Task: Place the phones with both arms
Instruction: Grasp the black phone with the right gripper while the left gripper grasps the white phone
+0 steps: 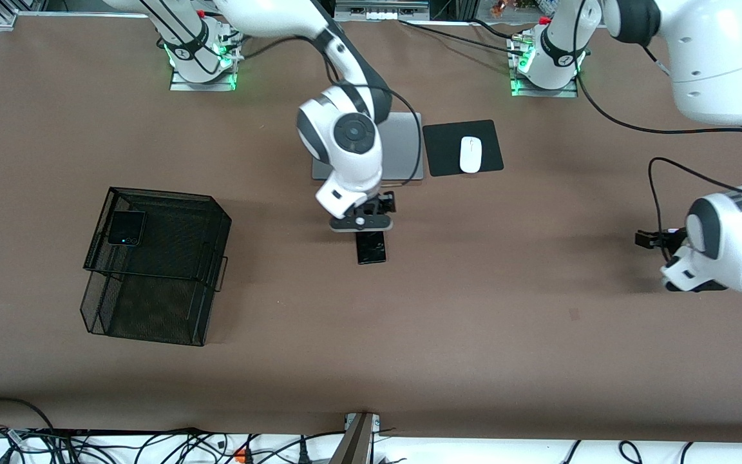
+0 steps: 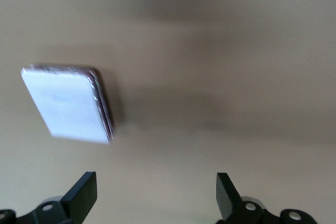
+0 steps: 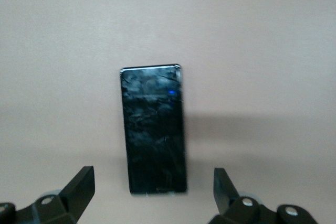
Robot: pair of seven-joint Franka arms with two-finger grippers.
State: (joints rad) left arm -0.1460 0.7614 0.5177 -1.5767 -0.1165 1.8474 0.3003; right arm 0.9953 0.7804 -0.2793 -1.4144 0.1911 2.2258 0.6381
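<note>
Right gripper: the right gripper (image 1: pixel 363 222) hangs over the table's middle, fingers spread wide, nothing in them.
Slab phone: the long black phone (image 1: pixel 371 247) lies flat on the brown table (image 1: pixel 474 309), just nearer the front camera than the laptop (image 1: pixel 403 148); the gripper covers its farther end.
Key relation: in the right wrist view the phone (image 3: pixel 154 129) sits between the two fingers (image 3: pixel 79 187), its long axis running toward 12 o'clock and away from the hand, so the open jaws span its short width. My judgement: a straight drop would bracket its sides.
Left gripper: the left gripper (image 1: pixel 651 240) hovers over the left arm's end of the table, open and empty.
Lavender phone: the pale phone (image 2: pixel 68 103) shows only in the left wrist view, lying on the table at about 10 o'clock from the hand, askew to the jaw line. My judgement: this hand must shift and turn before it can grip.
Flip phone: the small black flip phone (image 1: pixel 127 227) rests on the top tier of the mesh basket (image 1: pixel 216 258), toward the right arm's end.
View difference: the front view hides the lavender phone but shows the basket, the mouse (image 1: pixel 470 154) and its pad (image 1: pixel 462 147); neither wrist view does.
Nearer arm: right arm to the slab phone, left arm to the lavender one.
</note>
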